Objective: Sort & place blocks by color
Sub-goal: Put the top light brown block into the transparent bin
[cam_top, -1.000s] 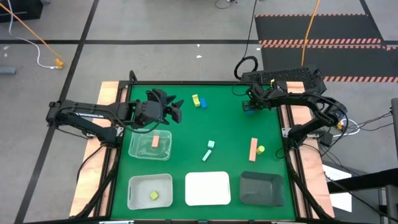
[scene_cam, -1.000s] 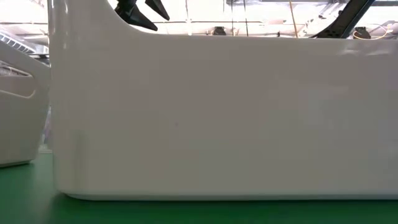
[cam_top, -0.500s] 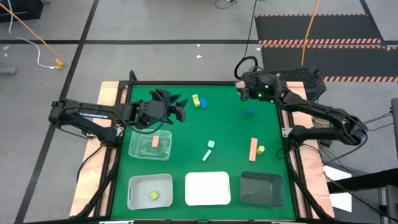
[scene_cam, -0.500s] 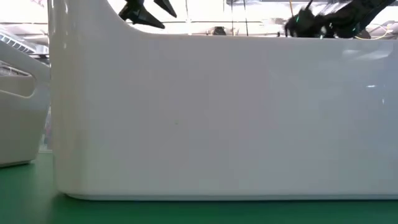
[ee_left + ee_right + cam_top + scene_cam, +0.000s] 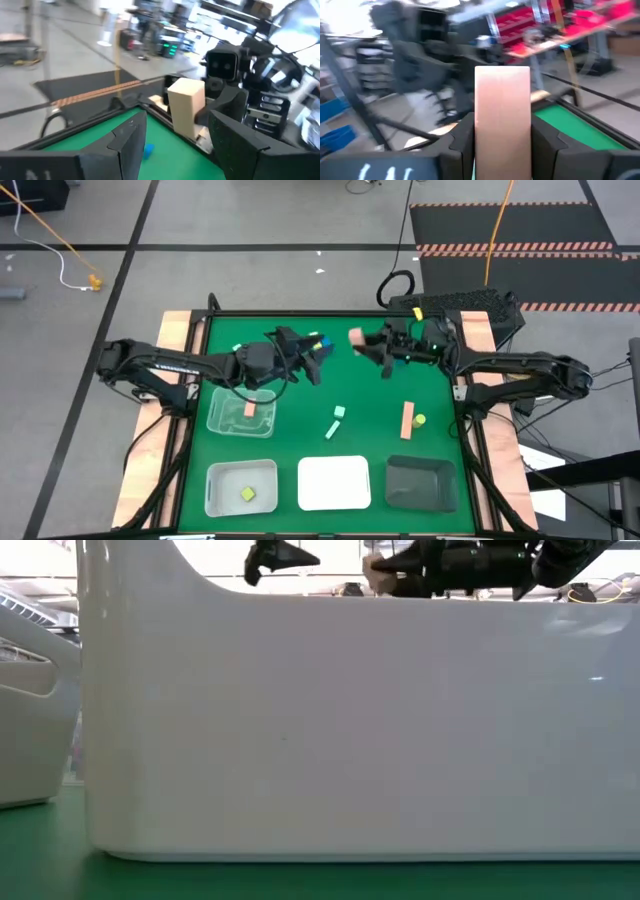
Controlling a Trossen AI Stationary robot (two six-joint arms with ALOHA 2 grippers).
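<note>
My right gripper (image 5: 366, 346) hangs over the far middle of the green table, pointing level toward the left arm, shut on a salmon-pink block (image 5: 356, 337). My left gripper (image 5: 320, 364) faces it from the left, open and empty, a short gap away from the block. In the left wrist view the pink block (image 5: 186, 107) shows beyond my open fingers, and a blue block (image 5: 148, 150) lies on the table below. Two mint blocks (image 5: 336, 422), a salmon bar (image 5: 407, 420) and a yellow-green block (image 5: 419, 420) lie on the table. My right gripper pinches the pink block by two opposite sides (image 5: 502, 145) between its two fingers. The fingers come level from the table's right. The block's free end (image 5: 502, 85) sticks out past the fingertips, and the block is lifted clear of the table.
A clear tray (image 5: 222, 420) holding a pink block stands at the left. Along the near edge stand a tray (image 5: 215, 480) with a yellow-green block, a white tray (image 5: 334, 482) and a dark tray (image 5: 420, 482). The white tray wall (image 5: 360, 720) fills the low view.
My right gripper has risen from the table's far right with the pink block, swung toward the middle and tipped from pointing down to level. My left gripper has gone toward the right edge, nearer the right gripper, and tipped to level, staying open.
</note>
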